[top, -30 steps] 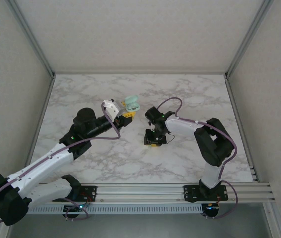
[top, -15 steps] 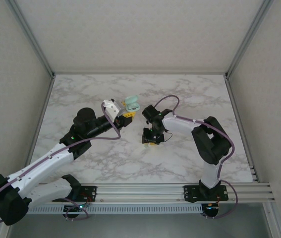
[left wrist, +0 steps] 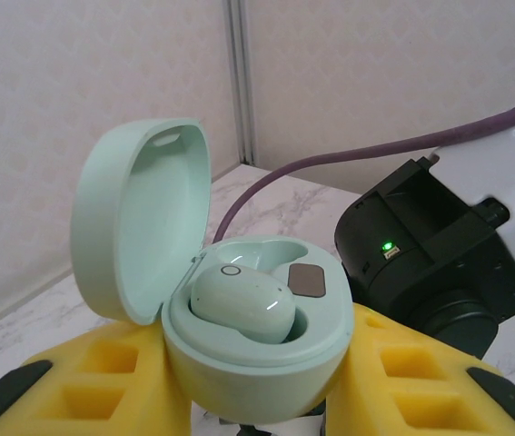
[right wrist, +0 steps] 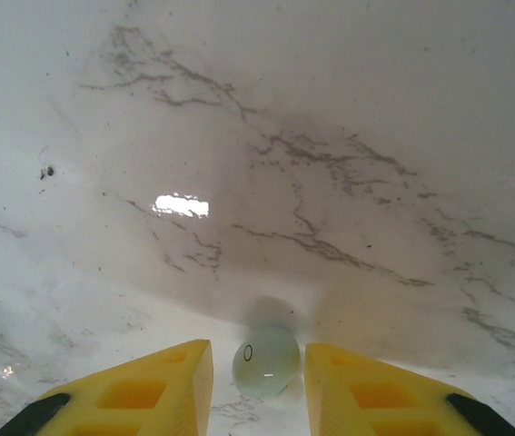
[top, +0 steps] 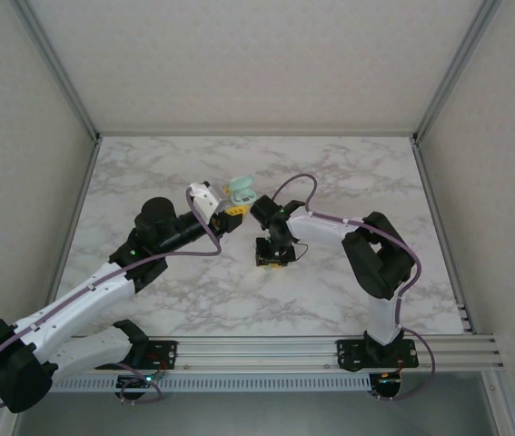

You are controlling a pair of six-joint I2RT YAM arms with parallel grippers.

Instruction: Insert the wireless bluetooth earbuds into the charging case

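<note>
Over the last second the right arm has slid a little toward the left edge of the white marble desk (top: 348,173), while the left arm has kept its place. The right gripper (top: 272,261) points down at the desk near its middle, slightly toward the near edge. In the right wrist view, this gripper (right wrist: 257,348) has its yellow fingers (right wrist: 162,381) spread apart. A small pale green earbud (right wrist: 266,360) lies on the marble (right wrist: 330,136) between them. The right finger sits just beside it, and I cannot tell whether they touch.

The left gripper (top: 236,207) is clamped on a mint-green rounded charging case (top: 242,190), held above the desk's far half, just beside the right arm. In the left wrist view, the left gripper (left wrist: 259,363) grips the case's base from both sides. The lid (left wrist: 139,218) is hinged open and standing up on the left. One matching earbud (left wrist: 242,304) is seated in the left well. The flat face on the right shows a dark rectangular patch (left wrist: 307,280). Behind the case is the right arm's black wrist (left wrist: 430,245), with a green light (left wrist: 386,245) lit.
</note>
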